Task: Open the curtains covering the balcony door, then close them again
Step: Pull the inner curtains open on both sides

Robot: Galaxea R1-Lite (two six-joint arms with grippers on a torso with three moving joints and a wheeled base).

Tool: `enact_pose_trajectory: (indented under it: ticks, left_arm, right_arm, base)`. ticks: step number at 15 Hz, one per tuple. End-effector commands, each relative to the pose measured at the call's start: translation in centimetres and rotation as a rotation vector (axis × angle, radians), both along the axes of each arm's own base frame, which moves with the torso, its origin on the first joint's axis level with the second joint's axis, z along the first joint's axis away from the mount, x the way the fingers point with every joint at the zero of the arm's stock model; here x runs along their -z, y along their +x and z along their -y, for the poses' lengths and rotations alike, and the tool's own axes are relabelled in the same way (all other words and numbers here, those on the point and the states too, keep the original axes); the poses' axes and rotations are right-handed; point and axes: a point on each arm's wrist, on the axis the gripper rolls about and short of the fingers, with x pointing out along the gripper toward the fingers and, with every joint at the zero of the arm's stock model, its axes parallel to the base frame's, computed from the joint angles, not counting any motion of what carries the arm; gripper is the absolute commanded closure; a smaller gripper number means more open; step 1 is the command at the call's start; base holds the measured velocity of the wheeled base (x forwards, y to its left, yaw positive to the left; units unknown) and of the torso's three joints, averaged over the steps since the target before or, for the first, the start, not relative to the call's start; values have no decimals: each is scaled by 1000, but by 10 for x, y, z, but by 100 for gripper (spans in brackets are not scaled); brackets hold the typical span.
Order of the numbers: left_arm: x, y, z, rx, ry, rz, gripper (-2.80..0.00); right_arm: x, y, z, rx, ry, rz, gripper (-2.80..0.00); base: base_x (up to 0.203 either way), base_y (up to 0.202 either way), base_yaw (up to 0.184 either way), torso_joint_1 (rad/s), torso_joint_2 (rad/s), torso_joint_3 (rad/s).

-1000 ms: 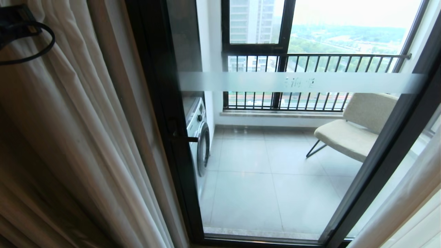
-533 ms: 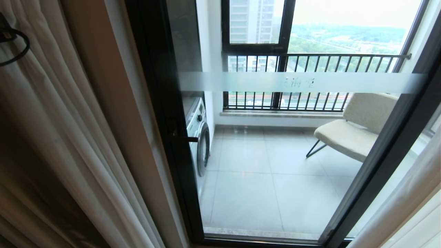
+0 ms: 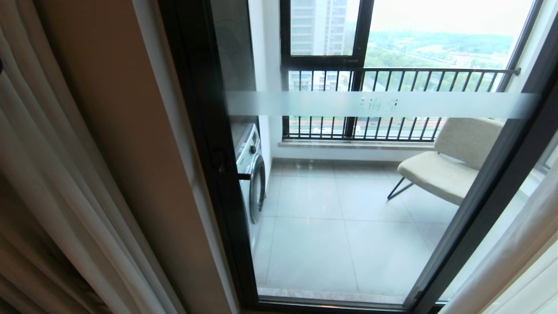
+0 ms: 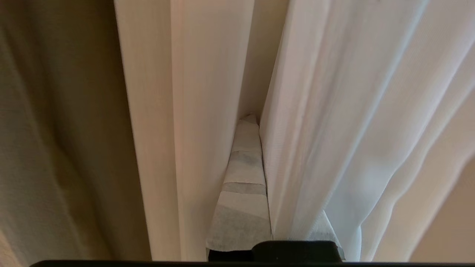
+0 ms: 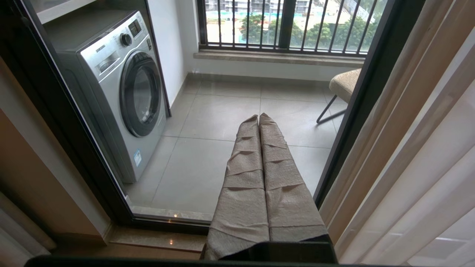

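Note:
The balcony door (image 3: 348,218) is uncovered: clear glass in a thick black frame (image 3: 205,131), with a frosted band (image 3: 379,104) and a black handle (image 3: 233,174). The cream curtains (image 3: 56,174) are bunched at the far left, and another panel (image 3: 514,261) hangs at the lower right. My left gripper (image 4: 256,118) is outside the head view, buried in the curtain (image 4: 207,111) folds. Its wrapped fingers (image 4: 243,185) are shut, with white sheer (image 4: 334,129) running into the seam between them and draped over one finger. Low before the door, my right gripper (image 5: 259,115) is shut on nothing.
Behind the glass are a tiled balcony floor, a silver washing machine (image 3: 253,170) at the left and a beige chair (image 3: 449,165) at the right. A black-framed window with railing bars (image 3: 392,74) lies beyond. A beige wall strip (image 3: 130,174) stands between curtain and door frame.
The left curtain has slid further left, baring more of the beige wall beside the door frame. The black arm and cable at the upper left have gone out of the head view.

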Motion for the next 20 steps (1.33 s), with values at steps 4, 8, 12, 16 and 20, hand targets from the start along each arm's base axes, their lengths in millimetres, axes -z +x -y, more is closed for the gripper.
enact_pose_trajectory:
  ticks: [4, 8, 12, 16, 20]
  left_arm:
    - [9, 10, -2, 20, -8, -16, 0]
    - [-8, 18, 26, 92, 52, 79, 0]
    - [-33, 8, 55, 149, 90, 151, 0]
    - [-46, 3, 80, 206, 99, 181, 0]
    - [-53, -5, 89, 220, 107, 197, 0]
  right_arm:
    - [0, 0, 0, -1, 0, 1, 0]
    - [0, 0, 0, -1, 0, 1, 0]
    - [0, 0, 0, -1, 0, 1, 0]
    - [0, 0, 0, -1, 0, 1, 0]
    - [0, 0, 0, -1, 0, 1, 0]
  base:
    - [0, 0, 0, 0, 0, 0]
    - [0, 0, 0, 0, 0, 0]
    - [0, 0, 0, 0, 0, 0]
    - [0, 0, 0, 0, 0, 0]
    - [0, 0, 0, 0, 0, 0]
